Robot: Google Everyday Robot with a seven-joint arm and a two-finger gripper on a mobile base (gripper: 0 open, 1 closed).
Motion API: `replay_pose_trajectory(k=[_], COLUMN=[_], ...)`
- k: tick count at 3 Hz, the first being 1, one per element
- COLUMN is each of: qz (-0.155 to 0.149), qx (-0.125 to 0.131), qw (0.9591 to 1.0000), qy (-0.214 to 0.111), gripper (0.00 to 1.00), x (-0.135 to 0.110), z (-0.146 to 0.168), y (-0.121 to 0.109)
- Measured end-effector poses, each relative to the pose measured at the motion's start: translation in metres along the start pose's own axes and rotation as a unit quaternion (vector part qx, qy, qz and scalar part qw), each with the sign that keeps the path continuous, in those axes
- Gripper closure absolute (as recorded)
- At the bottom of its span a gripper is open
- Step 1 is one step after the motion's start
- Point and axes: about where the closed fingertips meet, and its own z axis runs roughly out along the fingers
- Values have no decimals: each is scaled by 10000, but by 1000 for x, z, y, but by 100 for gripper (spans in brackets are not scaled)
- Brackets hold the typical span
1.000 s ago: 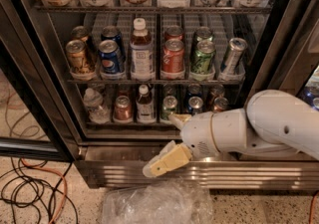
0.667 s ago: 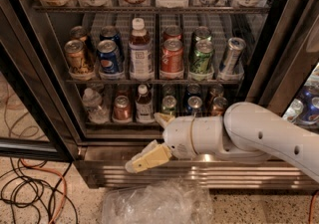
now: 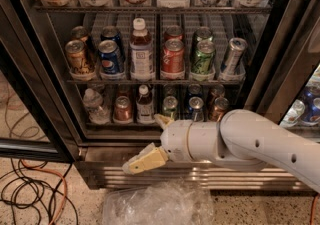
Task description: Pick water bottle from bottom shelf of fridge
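The water bottle (image 3: 94,106), small, clear and ribbed, stands at the far left of the bottom shelf (image 3: 107,124) of the fridge (image 3: 60,69), next to a red can (image 3: 122,109) and a white-capped dark-drink bottle (image 3: 145,104). My gripper (image 3: 141,143) is open and empty in front of the fridge's lower edge. One tan finger (image 3: 145,160) points down-left over the shiny ribbed base (image 3: 100,176). The other finger (image 3: 162,120) reaches up by the shelf front. The gripper is to the right of the water bottle and below it, apart from it. My white arm (image 3: 250,144) comes in from the right.
Several small cans (image 3: 195,109) fill the rest of the bottom shelf, partly hidden by my arm. Taller cans and a bottle (image 3: 142,51) stand on the rack above. A crumpled clear plastic bag (image 3: 160,204) lies on the floor. Cables (image 3: 30,194) lie at the left. The open door's frame (image 3: 30,146) is at the left.
My arm and gripper have moved to the left along the fridge's base, closer to the left end of the bottom shelf. The bottles and cans have not moved.
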Motion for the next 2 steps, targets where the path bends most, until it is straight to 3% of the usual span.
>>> replay_pose_trajectory(k=[1, 2], qz=[-252, -552], qx=[378, 555], qw=[9987, 9962], qy=[-230, -385], gripper=[0, 0], x=[13, -12], z=[20, 33], y=[7, 11])
